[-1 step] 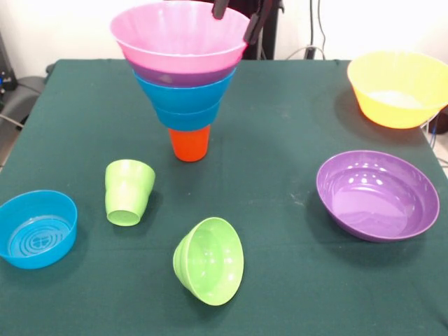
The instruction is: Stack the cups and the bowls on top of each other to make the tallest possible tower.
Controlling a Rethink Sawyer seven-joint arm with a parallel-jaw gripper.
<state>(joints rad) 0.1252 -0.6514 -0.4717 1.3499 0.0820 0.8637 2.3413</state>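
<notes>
Nearest, small lime green bowl (208, 260) on its side, ridged green cup (128, 191) and blue bowl (37, 228) loose; tower (183, 77) stands behind on orange cup (189, 143), gripper (236, 19) spread across pink bowl (178, 36) rim, holding nothing — best withdrawn straight up, no nudging.
</notes>
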